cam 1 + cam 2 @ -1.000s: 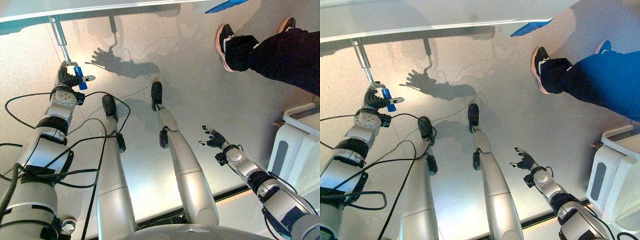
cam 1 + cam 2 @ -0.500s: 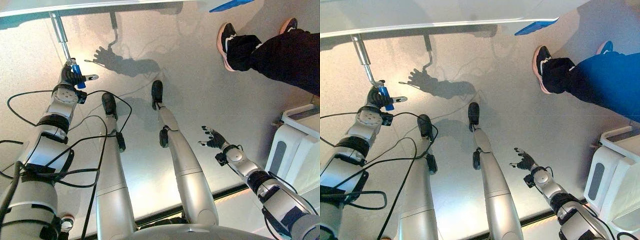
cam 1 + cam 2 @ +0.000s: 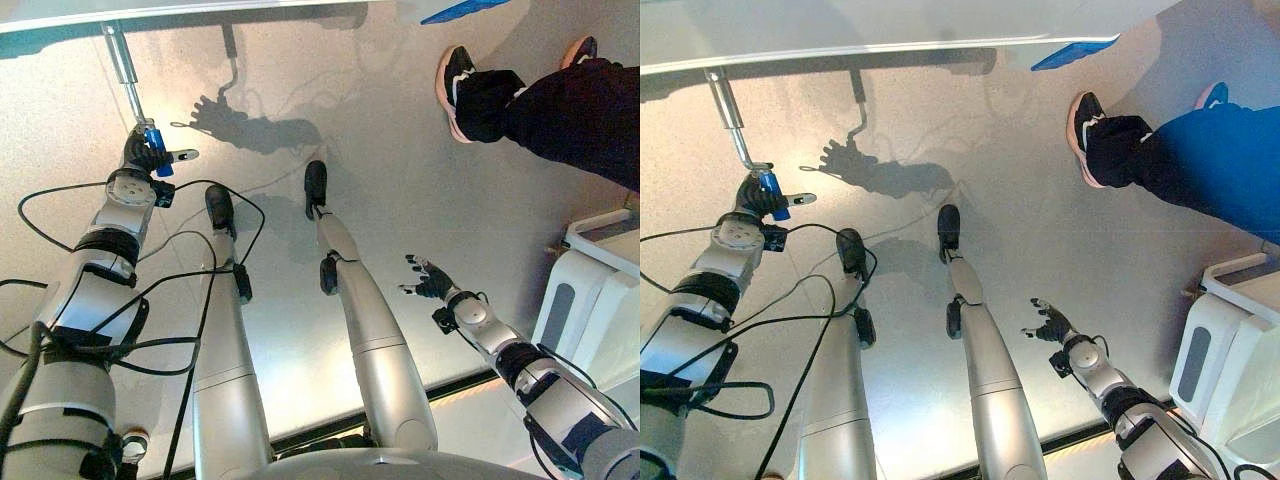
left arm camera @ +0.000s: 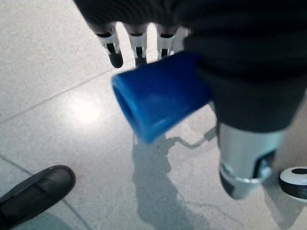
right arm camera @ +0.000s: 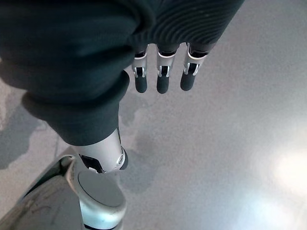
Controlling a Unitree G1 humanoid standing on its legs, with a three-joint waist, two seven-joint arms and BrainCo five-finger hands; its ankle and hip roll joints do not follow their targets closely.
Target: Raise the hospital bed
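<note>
1. The blue crank handle [image 3: 154, 138] is seen at the lower end of a silver crank rod [image 3: 124, 68], which slants down from under the pale edge of the hospital bed [image 3: 180, 8] along the top of the eye views.
2. The handle is within the open left hand [image 3: 140, 153], whose fingers are only starting to close round it; in the left wrist view the blue handle [image 4: 158, 93] is seen end-on between the fingers [image 4: 114, 45] and the thumb.
3. The right hand [image 3: 428, 281] is held low on the robot's right, well apart from the crank, with fingers spread and relaxed and nothing in it.
4. A person's legs in dark trousers and dark shoes [image 3: 455, 78] are seen on the grey floor [image 3: 380, 170] at upper right.
5. A white cabinet [image 3: 590, 300] is seen at the right edge.
</note>
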